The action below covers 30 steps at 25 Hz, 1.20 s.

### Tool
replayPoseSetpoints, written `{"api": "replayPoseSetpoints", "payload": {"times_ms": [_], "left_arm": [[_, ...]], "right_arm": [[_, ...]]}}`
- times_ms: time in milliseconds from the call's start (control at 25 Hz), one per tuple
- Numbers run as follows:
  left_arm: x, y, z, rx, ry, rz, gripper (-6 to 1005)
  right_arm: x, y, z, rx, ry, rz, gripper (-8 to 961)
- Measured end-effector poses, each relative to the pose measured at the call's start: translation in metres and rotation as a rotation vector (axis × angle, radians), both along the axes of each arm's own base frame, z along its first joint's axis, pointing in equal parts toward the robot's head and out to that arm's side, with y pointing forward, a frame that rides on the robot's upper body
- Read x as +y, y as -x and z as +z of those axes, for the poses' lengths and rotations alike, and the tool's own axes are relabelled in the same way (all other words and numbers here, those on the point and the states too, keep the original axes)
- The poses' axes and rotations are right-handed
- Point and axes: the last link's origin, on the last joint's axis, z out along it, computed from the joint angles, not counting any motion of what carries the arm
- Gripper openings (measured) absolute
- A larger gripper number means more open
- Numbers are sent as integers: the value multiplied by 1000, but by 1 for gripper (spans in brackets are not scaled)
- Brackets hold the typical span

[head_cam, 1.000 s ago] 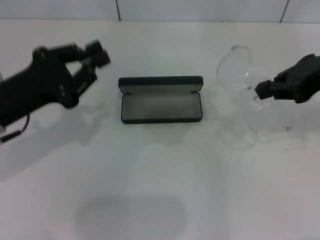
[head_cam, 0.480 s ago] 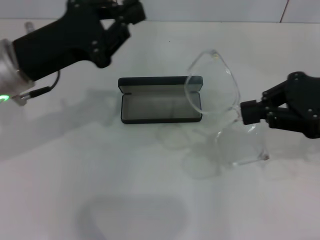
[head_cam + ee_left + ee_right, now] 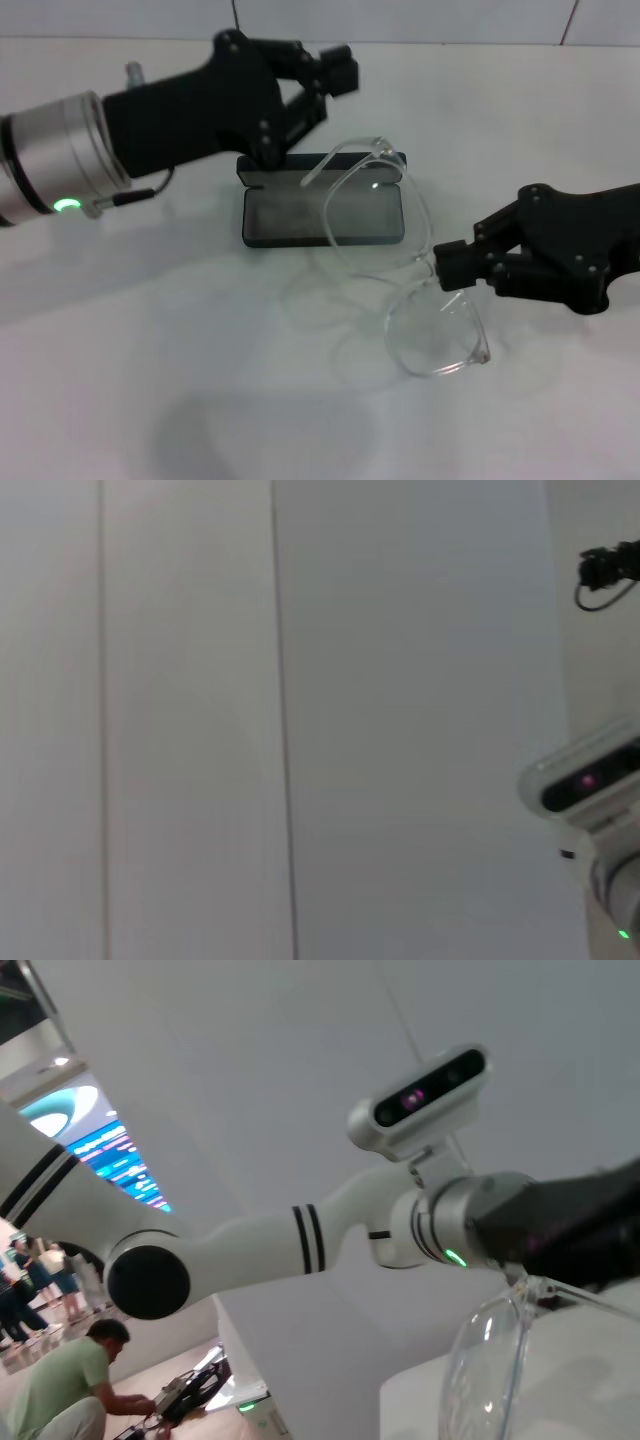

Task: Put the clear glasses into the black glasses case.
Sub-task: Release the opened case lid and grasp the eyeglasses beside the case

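Note:
The black glasses case (image 3: 285, 216) lies open in the middle of the table, grey lining up, lid at the far side. My right gripper (image 3: 446, 266) is shut on the clear glasses (image 3: 432, 332) and holds them tilted in the air, one lens in front of the case's right end, the other over that end. One temple arm reaches across the lid. My left gripper (image 3: 322, 92) hovers nearly shut just behind the case's left half, near that temple's tip without touching it. A lens of the clear glasses (image 3: 488, 1362) shows close up in the right wrist view.
White table (image 3: 200, 380) all around the case, with a tiled wall edge at the back. The left wrist view shows mostly a pale panelled wall (image 3: 200, 720) and the camera on my right wrist.
My right gripper has lifted the clear glasses off the table at the right and carried them left to the case. My left arm has swung up and right to behind the case.

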Motion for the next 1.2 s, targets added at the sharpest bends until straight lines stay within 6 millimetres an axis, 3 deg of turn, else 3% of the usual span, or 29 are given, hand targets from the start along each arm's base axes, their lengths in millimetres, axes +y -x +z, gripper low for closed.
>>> {"api": "replayPoseSetpoints", "payload": {"times_ms": [680,1200], "left_arm": [[-22,-2,-28,46,123,-47,86],[-28,-4,-32,34,143,-53,88]], "right_arm": [[-1,2,1,58,-56,58,32],[5,2,1,59,-103,53,30]]}}
